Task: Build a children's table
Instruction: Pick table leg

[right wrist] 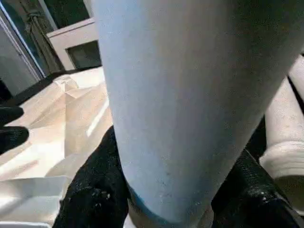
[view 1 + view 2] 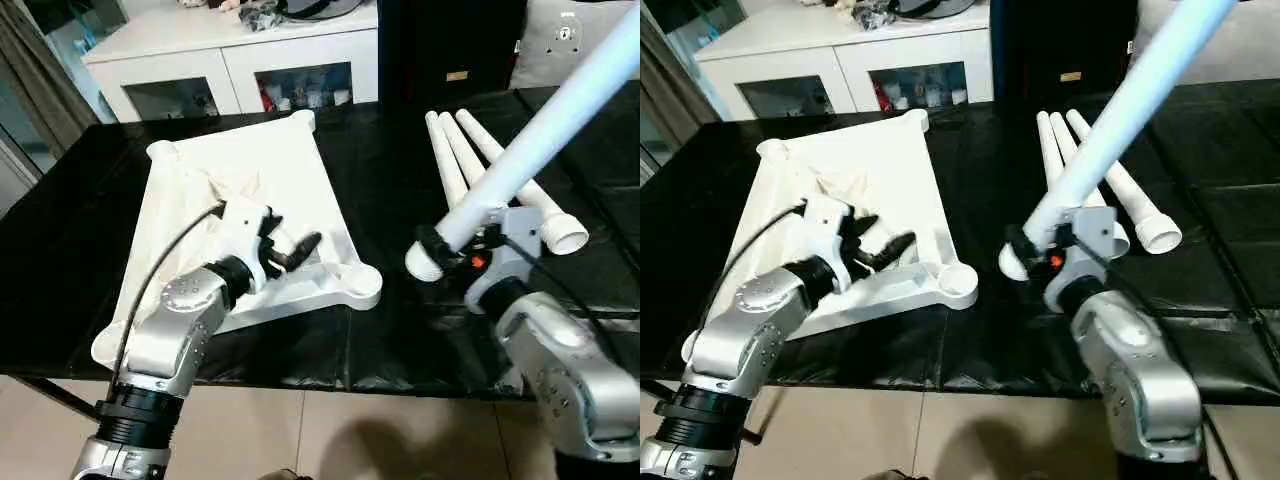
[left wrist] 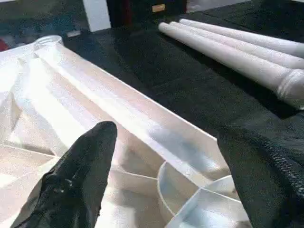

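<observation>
Right hand (image 2: 452,247) around leg (image 2: 560,110)

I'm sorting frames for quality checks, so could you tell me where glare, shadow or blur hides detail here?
Left eye view: the tabletop is washed out, its ribs hard to trace. Left wrist view: the black fingers are soft-edged, though the corner socket reads clearly. Right wrist view: the held leg sits close and blurred.

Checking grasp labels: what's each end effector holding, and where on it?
Right end effector grips a long tapered white tubular leg near its thick lower end. Left end effector is open over the white ribbed plastic tabletop, holding nothing.
</observation>
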